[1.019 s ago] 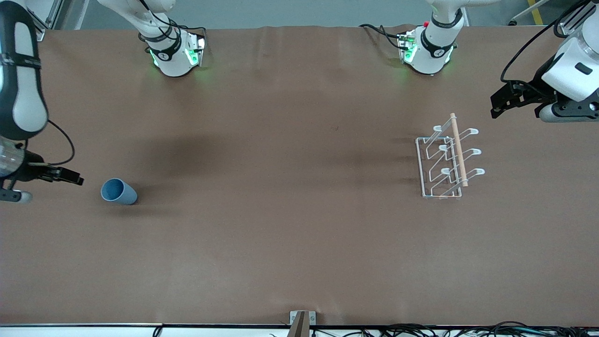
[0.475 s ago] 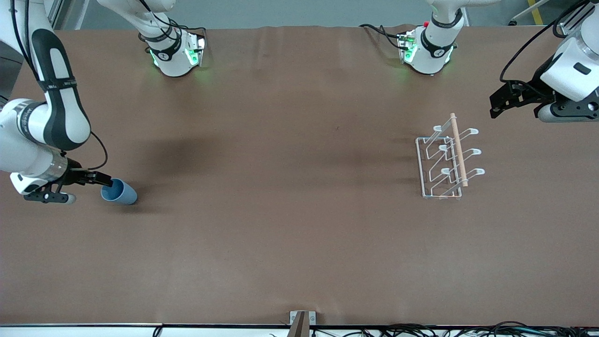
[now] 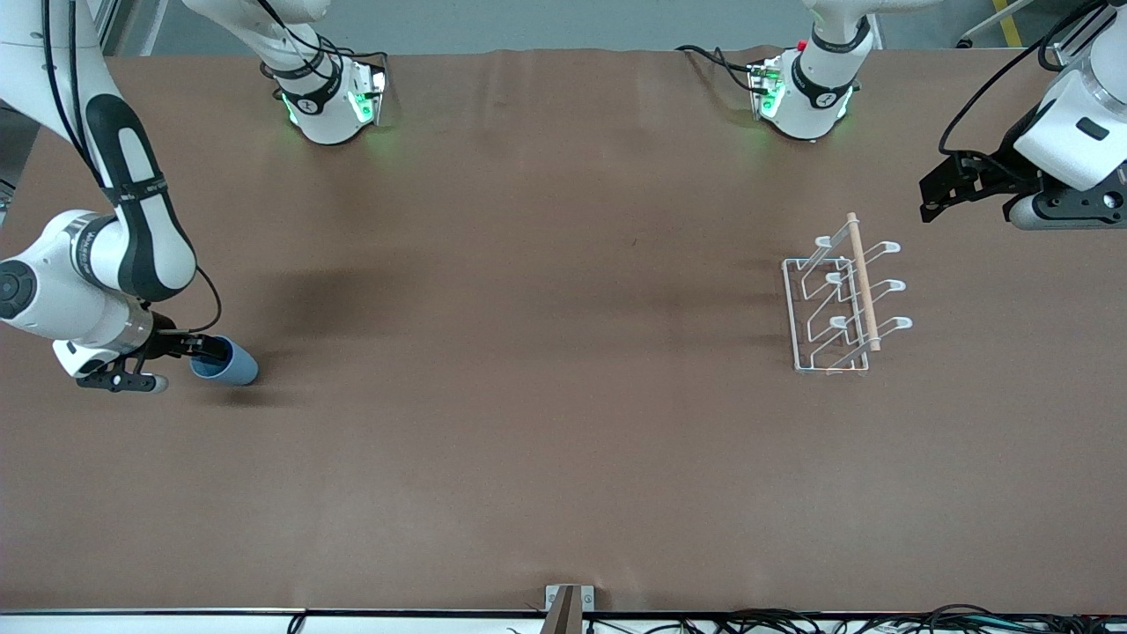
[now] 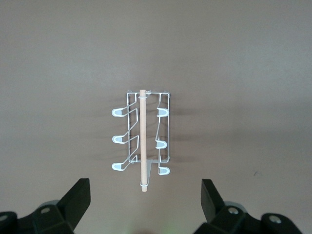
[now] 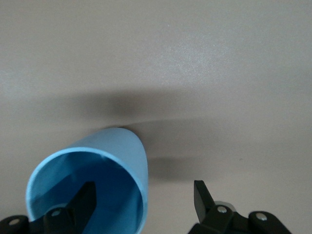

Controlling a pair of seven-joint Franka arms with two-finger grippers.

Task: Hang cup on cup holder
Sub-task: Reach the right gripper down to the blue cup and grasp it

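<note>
Since a second ago my right arm has swung in from the table edge, and the right gripper (image 3: 201, 350) is now down at the mouth of the cup (image 3: 231, 363), which hasn't budged. That little blue cup stands upright on the brown table (image 3: 528, 440) at the right arm's end, open rim facing the gripper. From the right wrist view one finger (image 5: 84, 201) is poking inside the cup (image 5: 105, 175) and the other finger sits outside, with the rim wall between them. The jaws are spread (there's a clear gap on both sides of that wall), so nothing is pinched and the cup just rests on the table. Over at the left arm's end, the left gripper (image 3: 935, 192) hangs in the air above the table just beside the cup holder (image 3: 841, 299), waiting, jaws wide apart with nothing in them. Its wrist cam looks straight down on the cup holder (image 4: 142, 139): white wire frame, six looped prongs, wooden rod along the top, standing upright, no cup on it, well apart from the cup.
</note>
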